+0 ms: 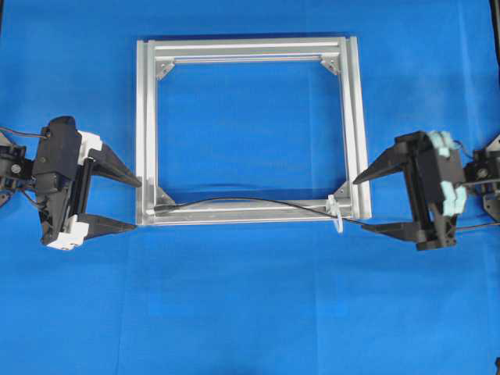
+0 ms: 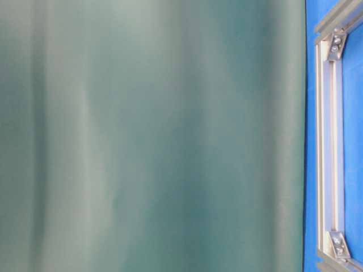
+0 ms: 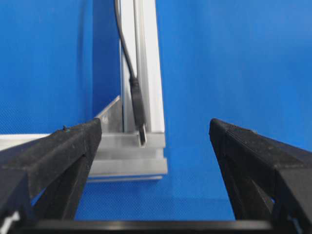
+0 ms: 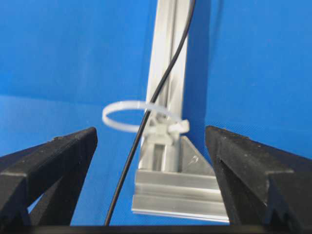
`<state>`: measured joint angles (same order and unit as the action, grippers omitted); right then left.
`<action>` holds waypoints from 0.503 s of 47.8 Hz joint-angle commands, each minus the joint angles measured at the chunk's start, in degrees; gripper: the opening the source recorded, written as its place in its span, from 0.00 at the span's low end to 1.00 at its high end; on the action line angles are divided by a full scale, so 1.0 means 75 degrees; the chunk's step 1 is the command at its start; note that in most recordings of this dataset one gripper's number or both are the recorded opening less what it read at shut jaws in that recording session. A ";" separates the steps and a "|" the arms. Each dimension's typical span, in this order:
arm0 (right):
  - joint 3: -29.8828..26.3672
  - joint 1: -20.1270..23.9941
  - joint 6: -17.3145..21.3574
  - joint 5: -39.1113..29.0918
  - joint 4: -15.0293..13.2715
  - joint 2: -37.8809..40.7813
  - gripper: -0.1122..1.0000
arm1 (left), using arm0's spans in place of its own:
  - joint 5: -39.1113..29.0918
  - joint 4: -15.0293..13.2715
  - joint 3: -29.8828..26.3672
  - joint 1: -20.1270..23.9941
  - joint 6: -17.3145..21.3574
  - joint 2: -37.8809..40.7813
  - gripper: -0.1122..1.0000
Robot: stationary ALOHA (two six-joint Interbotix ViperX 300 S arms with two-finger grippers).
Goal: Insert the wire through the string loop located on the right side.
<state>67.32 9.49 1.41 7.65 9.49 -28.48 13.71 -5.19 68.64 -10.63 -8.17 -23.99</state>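
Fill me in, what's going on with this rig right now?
Two arms are working a thin black wire along the near bar of an aluminium frame on a blue cloth. In the right wrist view the wire already passes through the white string loop at the frame's right corner, and its plug end lies at the left corner. The left gripper and right gripper are both open, holding nothing, one at each side of the frame.

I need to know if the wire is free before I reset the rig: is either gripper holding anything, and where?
Nothing is held. The left gripper and right gripper are both open, clear of the wire.
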 commanded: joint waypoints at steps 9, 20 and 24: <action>-0.0176 -0.0188 -0.0035 -0.0445 -0.0023 -0.0691 0.93 | -0.0609 0.0023 -0.0457 0.0141 0.0012 -0.0328 0.89; -0.0187 -0.0199 -0.0035 -0.0457 -0.0023 -0.0621 0.93 | -0.0633 0.0012 -0.0445 0.0152 0.0012 -0.0340 0.89; -0.0187 -0.0211 -0.0035 -0.0457 -0.0023 -0.0609 0.93 | -0.0633 0.0023 -0.0445 0.0152 0.0012 -0.0340 0.89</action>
<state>66.80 8.09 1.23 4.04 9.40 -33.13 8.70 -5.19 66.27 -9.67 -8.17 -26.10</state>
